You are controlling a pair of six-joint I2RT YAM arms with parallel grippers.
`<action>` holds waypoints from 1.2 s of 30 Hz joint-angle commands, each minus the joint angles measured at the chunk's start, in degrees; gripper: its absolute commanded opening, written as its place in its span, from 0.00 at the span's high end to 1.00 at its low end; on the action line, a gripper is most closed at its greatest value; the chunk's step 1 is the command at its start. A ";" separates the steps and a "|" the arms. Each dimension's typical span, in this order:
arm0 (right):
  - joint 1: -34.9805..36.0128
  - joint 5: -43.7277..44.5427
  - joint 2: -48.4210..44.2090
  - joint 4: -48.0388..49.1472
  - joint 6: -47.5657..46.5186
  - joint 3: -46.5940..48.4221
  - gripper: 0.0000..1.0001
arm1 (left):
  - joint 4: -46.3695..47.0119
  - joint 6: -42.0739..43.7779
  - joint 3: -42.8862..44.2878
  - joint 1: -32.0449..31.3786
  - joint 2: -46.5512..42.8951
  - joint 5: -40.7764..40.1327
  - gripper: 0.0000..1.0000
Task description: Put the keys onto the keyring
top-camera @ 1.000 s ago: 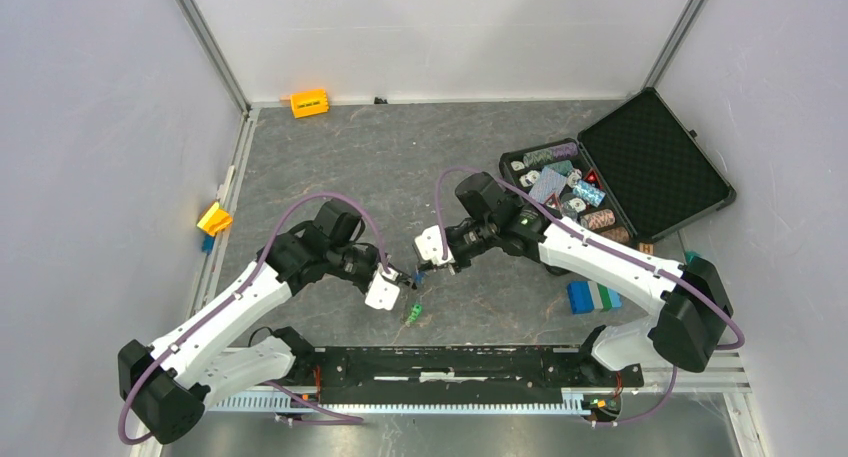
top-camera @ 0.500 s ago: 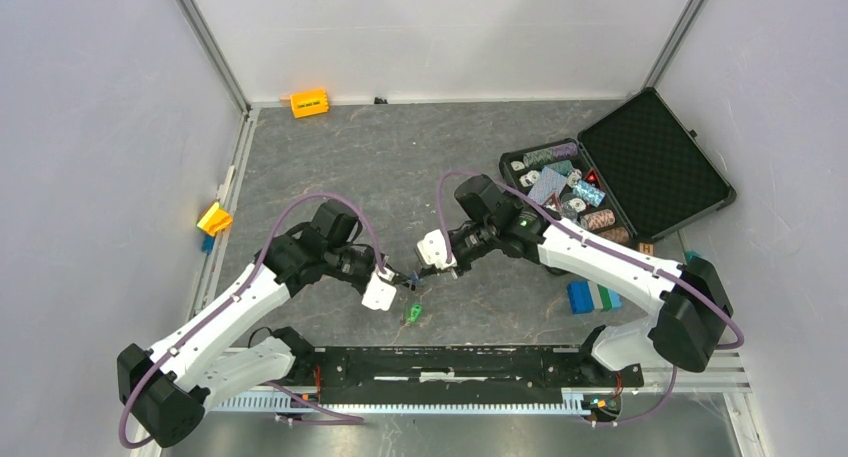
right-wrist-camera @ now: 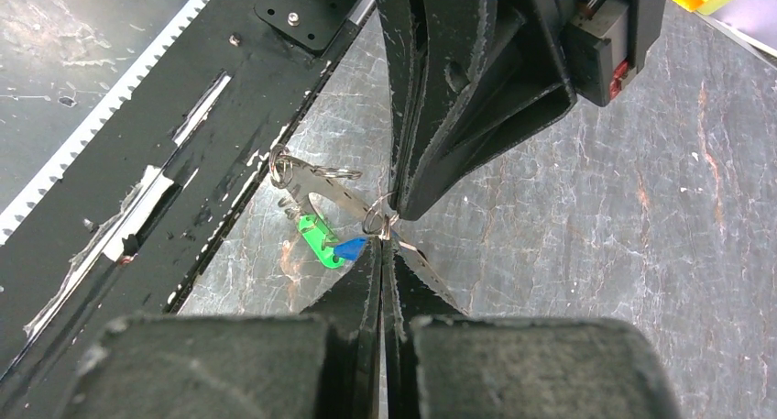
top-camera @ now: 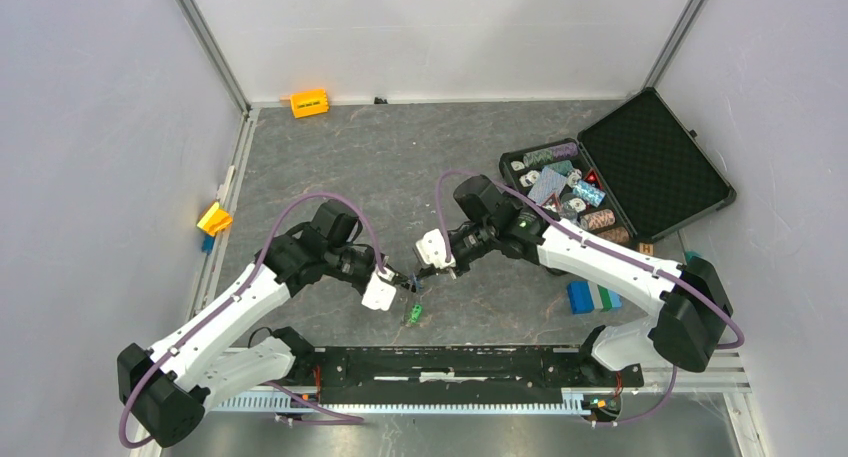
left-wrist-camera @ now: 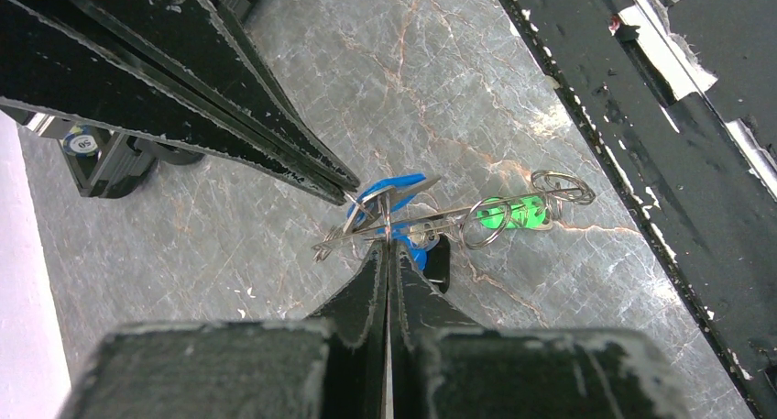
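Keys [left-wrist-camera: 394, 184] hang bunched between our two claws, above the table [top-camera: 400, 157] near its front rail [top-camera: 450, 362]. Our left claw [left-wrist-camera: 388, 249] is pinched on the thin wire of the keyring [left-wrist-camera: 440, 219]. Our right claw [right-wrist-camera: 382, 254] clamps the blue-tagged key [right-wrist-camera: 350, 248], and the green-tagged key [left-wrist-camera: 504, 213] hangs lower.

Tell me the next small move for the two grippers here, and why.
Probably nudge the right gripper slightly toward the left gripper, feeding the blue-tagged key onto the keyring. Both are shut, tips almost touching: the left seems to pinch the keyring, the right the blue-tagged key, so only fine threading seems to remain.
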 commanded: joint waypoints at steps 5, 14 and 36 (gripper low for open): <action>1.11 -2.65 0.11 -0.36 -0.88 0.60 1.00 | 1.50 1.16 0.74 0.28 0.28 2.05 0.98; 1.54 -2.23 0.09 -1.25 -2.09 0.36 1.00 | 1.51 0.77 0.72 0.27 -0.10 1.84 0.98; 3.05 -0.60 -0.13 -3.53 -4.32 0.84 1.00 | 3.08 -3.72 1.94 0.75 1.05 0.30 0.98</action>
